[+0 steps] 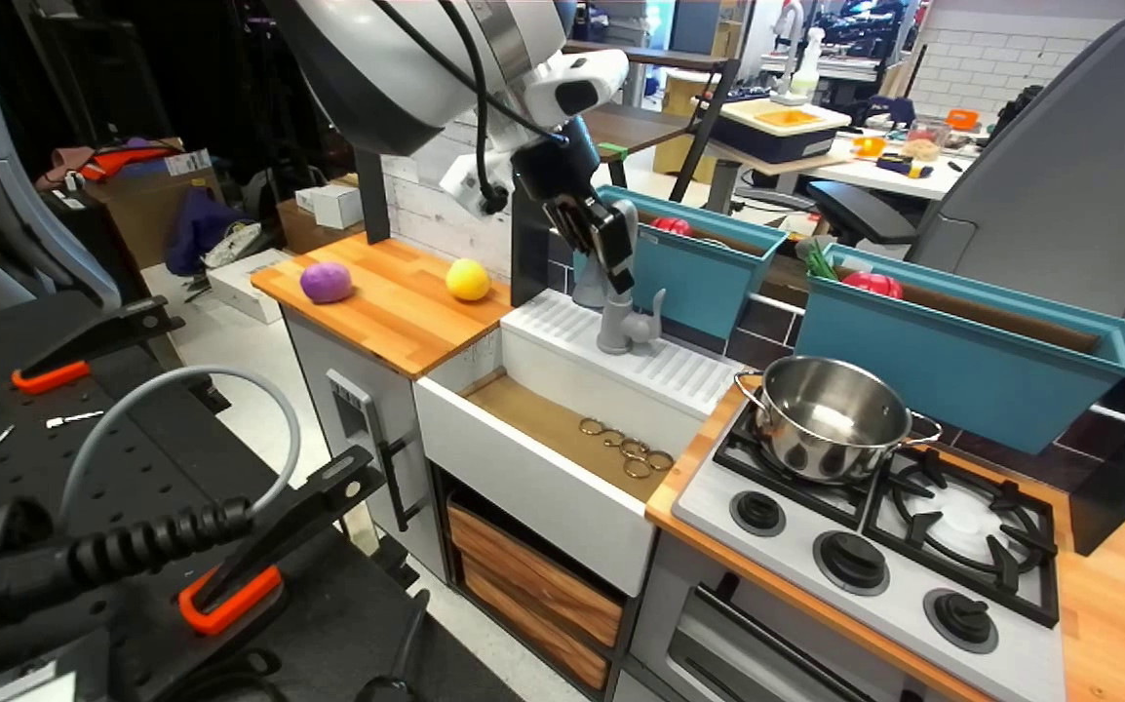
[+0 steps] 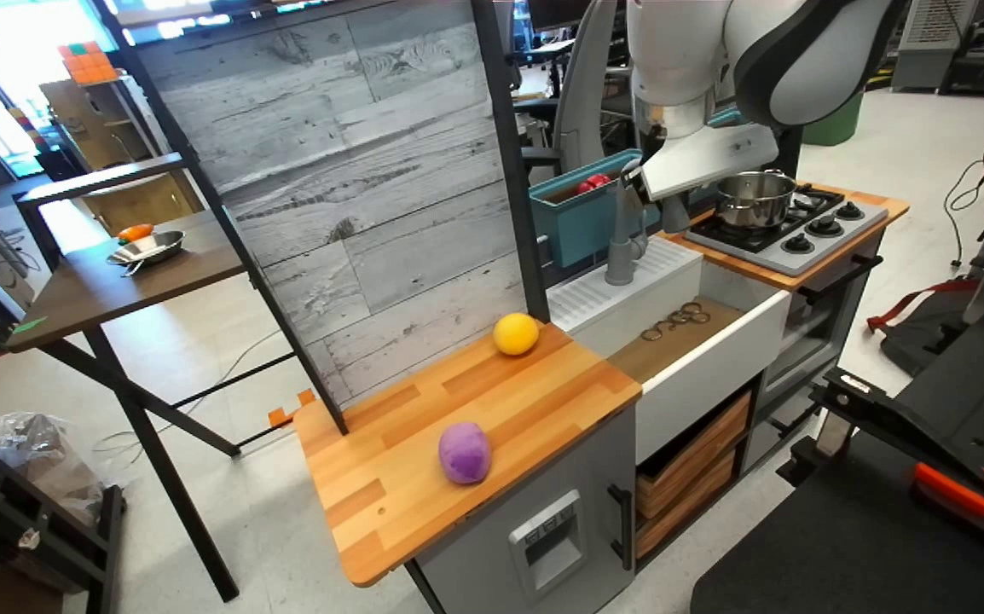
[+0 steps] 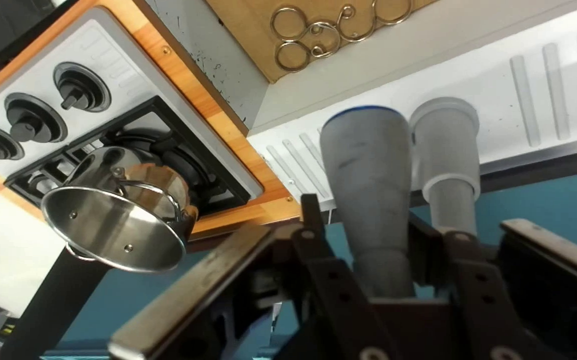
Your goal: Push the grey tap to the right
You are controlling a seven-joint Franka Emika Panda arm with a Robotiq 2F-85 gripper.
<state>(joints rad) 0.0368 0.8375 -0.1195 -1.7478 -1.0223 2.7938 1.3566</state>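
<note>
The grey tap (image 1: 615, 327) stands on the white ridged ledge behind the sink. It also shows in an exterior view (image 2: 620, 256), with its bent spout towards the stove side. In the wrist view its tapered spout (image 3: 368, 165) hangs between my fingers, with the upright post (image 3: 449, 150) beside it. My gripper (image 3: 366, 220) is open around the spout. A gap shows between the spout and the finger on the stove side; the finger on the post side is close to the spout, touch unclear. In an exterior view the gripper (image 1: 618, 255) hides part of the tap's top.
The steel pot (image 1: 821, 419) stands on the stove (image 1: 860, 531). The sink (image 1: 523, 419) holds several metal rings (image 1: 633, 448). Teal bins (image 1: 972, 336) stand behind the tap and stove. A yellow ball (image 1: 468, 280) and a purple ball (image 1: 327, 283) lie on the wooden counter.
</note>
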